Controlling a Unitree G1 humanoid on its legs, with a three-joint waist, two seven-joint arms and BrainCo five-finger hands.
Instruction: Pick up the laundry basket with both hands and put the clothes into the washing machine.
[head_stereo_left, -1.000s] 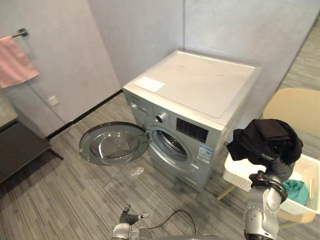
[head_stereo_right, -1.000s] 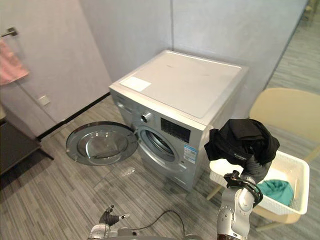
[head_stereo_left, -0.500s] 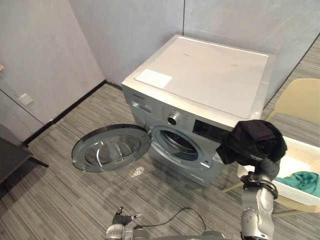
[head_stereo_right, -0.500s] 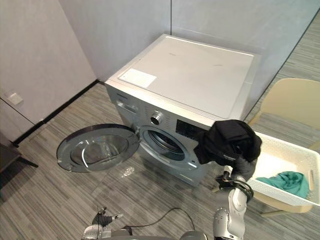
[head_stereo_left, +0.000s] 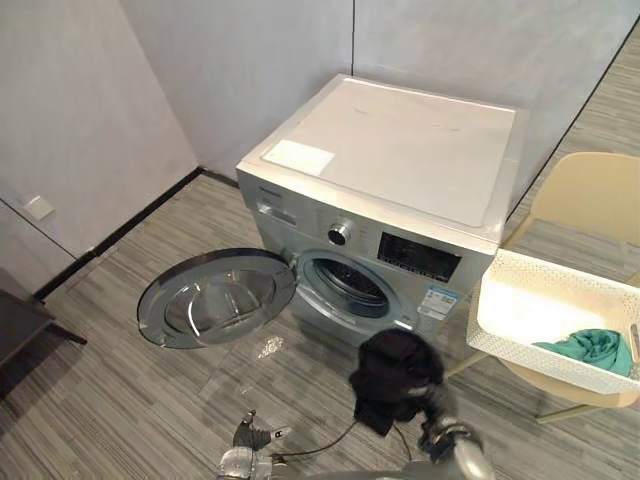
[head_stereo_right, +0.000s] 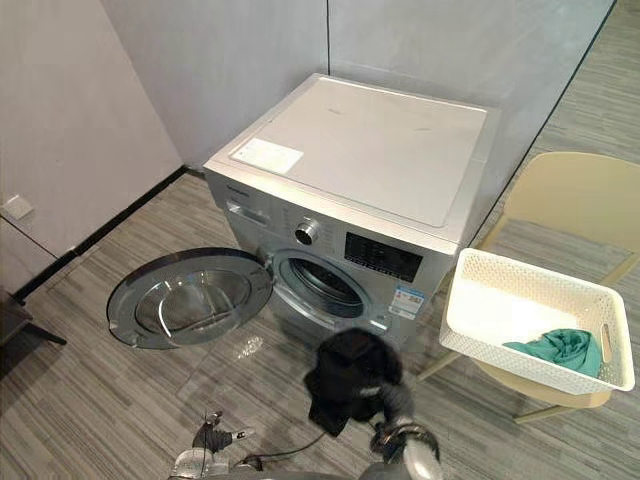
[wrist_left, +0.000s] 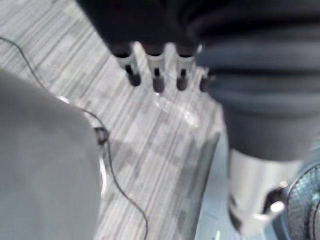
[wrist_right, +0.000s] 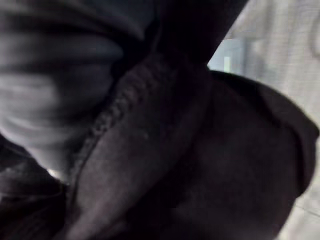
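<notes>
Floor (head_stereo_left: 120, 390): grey, fine striped planking, running to plain grey walls.

Washing machine (head_stereo_left: 400, 160): silver box with a flat, smooth top, standing on the floor close in against the walls. Front panel carries a round metal dial (head_stereo_left: 341, 233) and a black rectangular display (head_stereo_left: 419, 256). A white rectangular label (head_stereo_left: 297, 157) lies on the top near its front left corner. The drum mouth (head_stereo_left: 345, 283) is round, dark and open.

Door (head_stereo_left: 218, 298): round, with a dark grey ring around domed glass, swung wide to the left of the drum mouth.

Chair (head_stereo_left: 590, 195): cream, smooth moulded shell, to the right of the machine.

Laundry basket (head_stereo_left: 520, 300): white rectangular plastic with perforated walls, sitting on the chair seat just beside the machine's right side. A crumpled teal garment (head_stereo_left: 590, 348) lies in its right end.

Black garment (head_stereo_left: 395, 372): soft, bunched knit with a ribbed hem, draped over the right hand (wrist_right: 50, 75), hanging above the floor in front of the drum mouth and apart from it. That hand is clenched on it.

Left hand (head_stereo_left: 255, 434): low over the floor, fingers (wrist_left: 156, 70) relaxed, holding nothing.
</notes>
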